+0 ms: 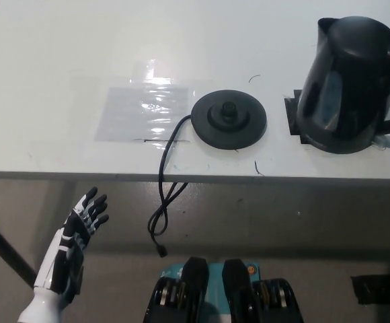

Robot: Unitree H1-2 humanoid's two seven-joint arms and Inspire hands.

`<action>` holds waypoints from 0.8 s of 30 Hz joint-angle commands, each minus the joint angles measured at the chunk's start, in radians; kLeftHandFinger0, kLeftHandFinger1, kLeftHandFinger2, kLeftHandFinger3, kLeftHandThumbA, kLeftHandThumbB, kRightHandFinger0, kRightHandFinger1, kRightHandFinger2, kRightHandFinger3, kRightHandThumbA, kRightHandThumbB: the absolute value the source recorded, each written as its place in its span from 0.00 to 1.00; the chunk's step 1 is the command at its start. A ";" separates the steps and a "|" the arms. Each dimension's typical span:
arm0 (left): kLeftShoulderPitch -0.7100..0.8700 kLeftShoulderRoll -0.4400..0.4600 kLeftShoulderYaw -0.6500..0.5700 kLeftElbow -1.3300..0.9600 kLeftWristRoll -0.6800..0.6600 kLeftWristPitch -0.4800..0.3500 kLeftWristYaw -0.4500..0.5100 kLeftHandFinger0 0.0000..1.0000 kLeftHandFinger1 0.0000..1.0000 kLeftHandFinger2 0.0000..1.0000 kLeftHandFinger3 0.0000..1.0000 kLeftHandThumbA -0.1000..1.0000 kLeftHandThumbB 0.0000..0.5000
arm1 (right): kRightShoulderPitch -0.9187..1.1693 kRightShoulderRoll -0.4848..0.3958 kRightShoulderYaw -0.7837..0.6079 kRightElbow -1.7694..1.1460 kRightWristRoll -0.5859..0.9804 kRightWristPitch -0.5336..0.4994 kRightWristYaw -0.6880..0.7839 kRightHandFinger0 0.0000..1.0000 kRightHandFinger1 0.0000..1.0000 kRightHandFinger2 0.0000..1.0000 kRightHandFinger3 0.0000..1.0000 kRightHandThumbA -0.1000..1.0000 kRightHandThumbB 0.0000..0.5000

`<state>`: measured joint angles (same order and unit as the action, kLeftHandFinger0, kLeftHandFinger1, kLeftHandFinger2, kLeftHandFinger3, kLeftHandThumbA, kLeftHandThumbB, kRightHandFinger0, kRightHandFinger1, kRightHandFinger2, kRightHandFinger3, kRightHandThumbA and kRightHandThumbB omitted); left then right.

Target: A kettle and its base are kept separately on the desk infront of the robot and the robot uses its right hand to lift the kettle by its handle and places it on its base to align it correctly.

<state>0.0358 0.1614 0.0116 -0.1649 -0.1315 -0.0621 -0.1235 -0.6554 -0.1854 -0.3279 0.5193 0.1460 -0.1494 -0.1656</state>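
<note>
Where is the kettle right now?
In the head view the kettle is at the table's right side, to the right of its round base and apart from it, not yet on it.

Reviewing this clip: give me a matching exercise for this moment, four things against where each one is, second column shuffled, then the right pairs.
Things:
1. kettle
2. base
3. cord
4. left hand

Places:
A. hanging over the desk's front edge
B. below the desk edge, at the lower left, fingers apart
C. at the desk's right end, beside black tape marks
D. middle of the desk, nothing on it

Pairs: 1-C, 2-D, 3-A, 4-B
</note>
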 commanded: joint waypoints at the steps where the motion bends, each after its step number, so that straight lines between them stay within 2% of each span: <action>1: 0.008 0.018 0.010 -0.011 -0.012 -0.031 -0.021 1.00 1.00 1.00 1.00 1.00 0.23 | -0.061 0.005 -0.028 -0.054 0.066 -0.070 -0.002 0.00 0.22 0.71 0.79 0.00 0.21; 3: 0.012 0.017 0.009 -0.019 -0.009 -0.023 -0.019 1.00 1.00 1.00 1.00 1.00 0.22 | -0.074 0.012 -0.034 -0.070 0.071 -0.068 -0.009 0.00 0.20 0.68 0.78 0.00 0.18; 8: 0.013 0.014 0.007 -0.021 -0.010 -0.024 -0.023 1.00 1.00 1.00 1.00 1.00 0.21 | -0.120 0.030 -0.044 -0.112 0.067 -0.047 -0.044 0.00 0.23 0.70 0.80 0.00 0.15; 12: 0.009 0.017 0.008 -0.011 -0.015 -0.030 -0.028 1.00 1.00 1.00 1.00 1.00 0.24 | -0.172 0.050 -0.045 -0.136 0.076 -0.024 -0.062 0.00 0.29 0.72 0.81 0.00 0.18; 14: 0.015 0.016 0.009 -0.018 -0.016 -0.026 -0.027 1.00 1.00 1.00 1.00 1.00 0.20 | -0.185 0.058 -0.039 -0.148 0.077 -0.014 -0.063 0.00 0.28 0.72 0.81 0.00 0.15; 16: 0.010 0.016 0.010 -0.013 -0.014 -0.033 -0.026 1.00 1.00 1.00 1.00 1.00 0.22 | -0.210 0.066 -0.035 -0.150 0.080 -0.017 -0.064 0.00 0.31 0.76 0.83 0.00 0.15; 21: 0.012 0.018 0.009 -0.018 -0.008 -0.030 -0.025 1.00 1.00 1.00 1.00 1.00 0.25 | -0.240 0.078 -0.015 -0.151 0.035 -0.013 -0.090 0.00 0.28 0.73 0.81 0.00 0.16; 24: 0.016 0.018 0.009 -0.017 -0.013 -0.032 -0.028 1.00 1.00 1.00 1.00 1.00 0.21 | -0.250 0.087 0.001 -0.163 0.029 0.002 -0.089 0.00 0.29 0.75 0.81 0.00 0.15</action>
<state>0.0520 0.1615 0.0118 -0.1645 -0.1337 -0.0635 -0.1321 -0.8071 -0.0983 -0.3464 0.4346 0.1783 -0.1261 -0.2395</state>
